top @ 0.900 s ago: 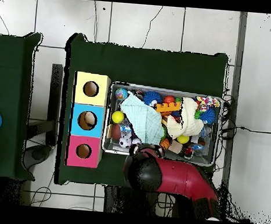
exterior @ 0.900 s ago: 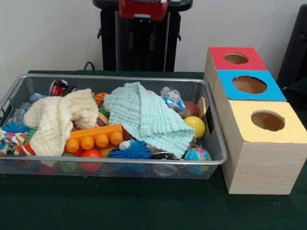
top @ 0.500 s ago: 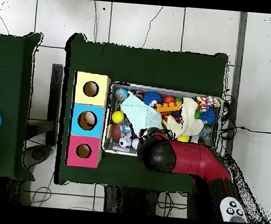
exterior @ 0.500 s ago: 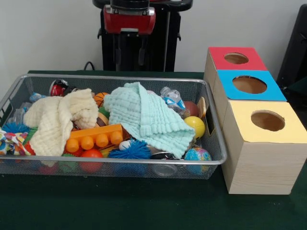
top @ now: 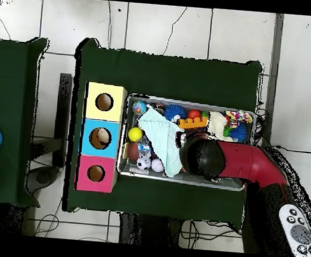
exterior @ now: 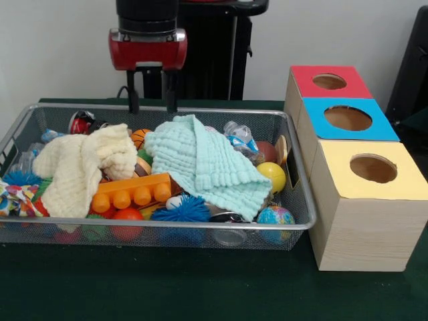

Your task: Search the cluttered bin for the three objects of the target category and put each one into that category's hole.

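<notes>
The Sawyer arm's gripper [exterior: 149, 100] hangs above the far rim of the bin [exterior: 167, 223], its two dark fingers [exterior: 134, 97] parted and holding nothing, just over the cream cloth [exterior: 79, 166]. In the overhead view, the red arm reaches across the basket and hides its middle.

The wire-mesh bin sits on the green table [exterior: 167, 287], heaped with toys: a mint-green waffle cloth [exterior: 204, 164], an orange toy block [exterior: 132, 192], a blue spiky ball [exterior: 181, 209], a yellow ball [exterior: 272, 176] and a small globe ball [exterior: 275, 216]. One piece of spotted ruffled fabric [exterior: 17, 198] lies in the bin's corner at the picture's left, beside the cream cloth; the overhead view shows it at the bin's far right end [top: 238, 116]. The other two pieces cannot be made out.

The yellow-faced box with its round hole [exterior: 373, 168] stands just beside the bin, next to the blue-faced box [exterior: 348, 119] and red-faced box [exterior: 329, 81].

No writing is legible on any object.
</notes>
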Controlling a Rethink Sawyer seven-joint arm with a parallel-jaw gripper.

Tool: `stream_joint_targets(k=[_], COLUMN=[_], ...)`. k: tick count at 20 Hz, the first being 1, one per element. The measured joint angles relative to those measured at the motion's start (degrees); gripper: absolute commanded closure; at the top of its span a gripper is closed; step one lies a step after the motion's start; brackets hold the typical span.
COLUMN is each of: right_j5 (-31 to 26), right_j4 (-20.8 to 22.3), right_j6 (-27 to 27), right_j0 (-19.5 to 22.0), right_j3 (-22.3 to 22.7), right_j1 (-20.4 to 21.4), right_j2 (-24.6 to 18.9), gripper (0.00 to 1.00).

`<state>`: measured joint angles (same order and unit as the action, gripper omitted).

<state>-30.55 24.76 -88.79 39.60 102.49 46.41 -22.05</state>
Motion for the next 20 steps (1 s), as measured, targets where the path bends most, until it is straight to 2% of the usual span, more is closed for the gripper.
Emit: stream_joint_targets(k=[7, 20], right_j5=[-3.3, -7.6], right_j4=[3.4, 9.6], right_j6=[2.9, 10.0], right_j0=[5.2, 9.9], right_j3=[-4.8, -13.7], right_j1=[-3.3, -9.5], right_j2=[-4.9, -7.7], gripper=[0.00, 0.00])
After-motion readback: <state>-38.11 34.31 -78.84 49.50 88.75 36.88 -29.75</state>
